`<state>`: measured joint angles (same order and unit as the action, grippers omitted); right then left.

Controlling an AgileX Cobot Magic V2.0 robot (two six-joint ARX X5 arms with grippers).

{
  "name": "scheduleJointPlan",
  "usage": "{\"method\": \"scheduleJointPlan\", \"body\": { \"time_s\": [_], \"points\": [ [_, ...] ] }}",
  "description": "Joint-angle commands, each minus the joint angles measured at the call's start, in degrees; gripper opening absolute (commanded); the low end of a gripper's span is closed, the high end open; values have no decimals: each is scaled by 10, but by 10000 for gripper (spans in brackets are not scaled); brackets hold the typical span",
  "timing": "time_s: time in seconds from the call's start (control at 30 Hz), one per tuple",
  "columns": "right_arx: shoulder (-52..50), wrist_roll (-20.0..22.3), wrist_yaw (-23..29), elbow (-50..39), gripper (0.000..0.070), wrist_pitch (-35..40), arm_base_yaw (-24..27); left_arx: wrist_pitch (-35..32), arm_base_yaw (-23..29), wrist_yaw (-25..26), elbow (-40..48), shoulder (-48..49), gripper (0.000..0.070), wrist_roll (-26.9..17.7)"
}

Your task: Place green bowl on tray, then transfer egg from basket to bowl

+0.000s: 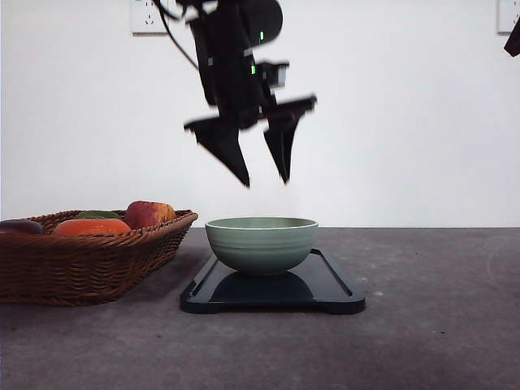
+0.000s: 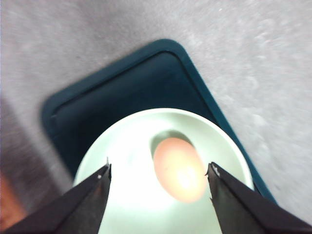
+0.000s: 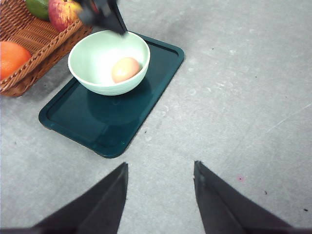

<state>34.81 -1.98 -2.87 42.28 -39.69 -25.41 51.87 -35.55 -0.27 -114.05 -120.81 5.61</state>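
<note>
The green bowl (image 1: 262,242) stands on the dark tray (image 1: 341,297) in the middle of the table. The reddish-brown egg (image 2: 179,169) lies inside the bowl (image 2: 131,146), resting on its bottom. My left gripper (image 1: 266,182) hangs open well above the bowl, holding nothing; in its wrist view the gripper (image 2: 159,167) has one finger on either side of the egg, well clear of it. The wicker basket (image 1: 81,264) sits left of the tray. My right gripper (image 3: 160,165) is open and empty over bare table, off to the tray's (image 3: 112,122) side, looking at the bowl (image 3: 97,58) and egg (image 3: 126,69).
The basket (image 3: 34,39) holds an apple (image 3: 63,12), an orange fruit (image 3: 9,56) and a green fruit (image 3: 36,7). Its rim nearly touches the tray's left end. Grey tabletop (image 1: 439,309) stretches right of the tray. A white wall stands behind.
</note>
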Motion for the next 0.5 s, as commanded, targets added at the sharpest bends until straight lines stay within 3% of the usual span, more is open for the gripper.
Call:
{"method": "scheduleJointPlan", "body": {
  "time_s": [0.0, 0.27, 0.47],
  "points": [
    [3, -2, -1, 3, 266, 1, -3, 35, -5, -2, -37, -10, 398, 1],
    [3, -2, -1, 3, 266, -11, -3, 60, -13, -2, -45, 60, 396, 0],
    [3, -1, -1, 3, 266, -10, -3, 22, -32, -2, -5, 136, 395, -5]
  ]
}}
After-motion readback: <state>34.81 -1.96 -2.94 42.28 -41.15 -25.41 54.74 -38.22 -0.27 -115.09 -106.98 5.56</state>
